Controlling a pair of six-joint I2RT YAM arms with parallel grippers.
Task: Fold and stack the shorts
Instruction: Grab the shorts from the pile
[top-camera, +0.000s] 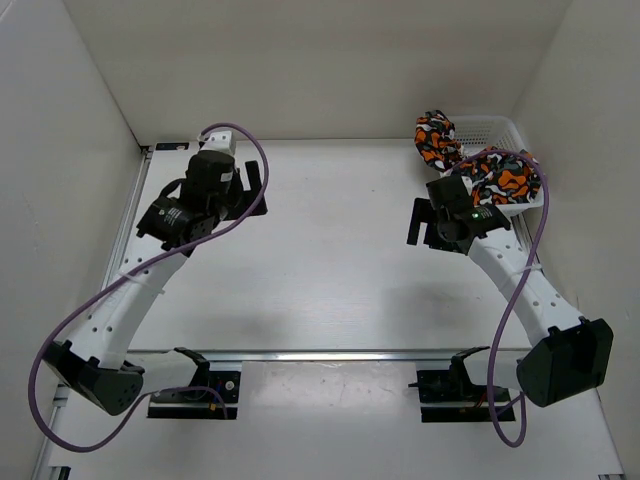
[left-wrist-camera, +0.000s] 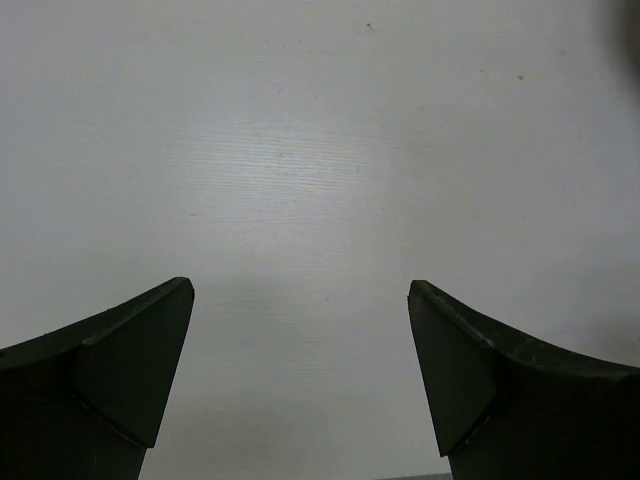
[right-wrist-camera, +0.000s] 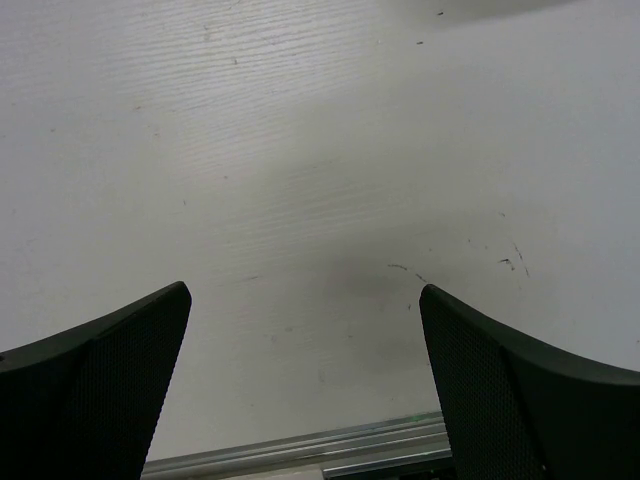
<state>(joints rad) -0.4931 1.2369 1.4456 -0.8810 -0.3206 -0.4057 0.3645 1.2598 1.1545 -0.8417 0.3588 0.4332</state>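
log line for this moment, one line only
left pincer: open, empty, above table | right pincer: open, empty, near basket | shorts: bunched in basket, unfolded

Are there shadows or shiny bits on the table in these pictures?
Top view: soft grey shadow on the table beside the left arm. Left wrist view: a pale shiny patch mid-table. Right wrist view: a faint dark shadow between the fingers.

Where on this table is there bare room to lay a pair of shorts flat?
The white tabletop is bare between the left pincer and right pincer, up to the back wall. Crowded: the far right corner, where the white mesh basket holds the orange-black camouflage shorts.
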